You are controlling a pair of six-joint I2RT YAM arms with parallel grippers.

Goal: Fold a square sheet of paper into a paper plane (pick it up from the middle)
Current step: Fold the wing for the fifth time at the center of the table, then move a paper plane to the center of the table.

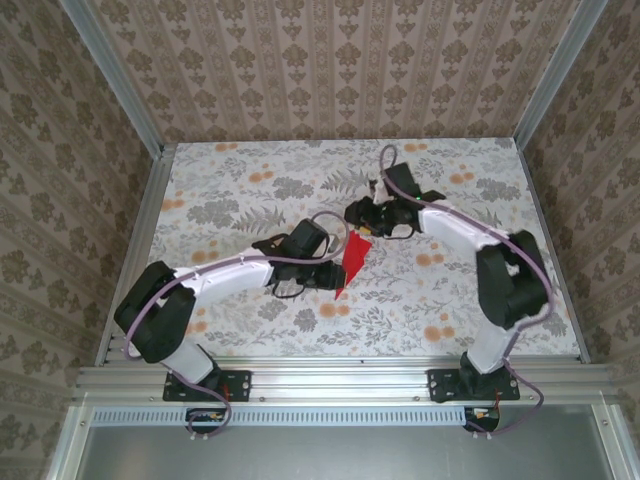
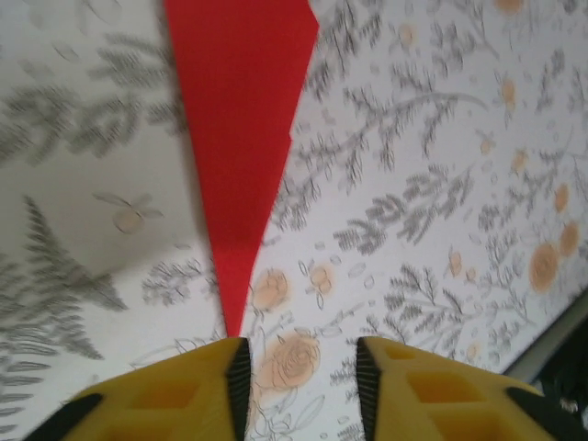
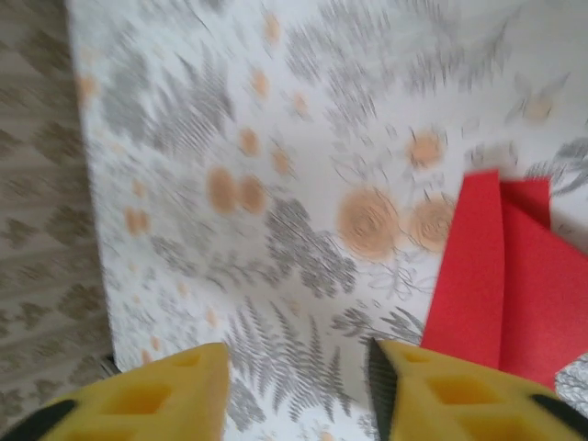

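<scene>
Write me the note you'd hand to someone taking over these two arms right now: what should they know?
Left gripper: jaws apart, nothing between them; the tip of the paper plane points toward it.
Right gripper: jaws apart, empty; the plane's wide end lies beside it.
Plane: on the table between both grippers, held by neither.
Done: the red sheet is folded into a narrow pointed dart with layered creases.
Left: probably more handling of the plane before backing the arms away; crease quality is hard to judge through blur.
</scene>
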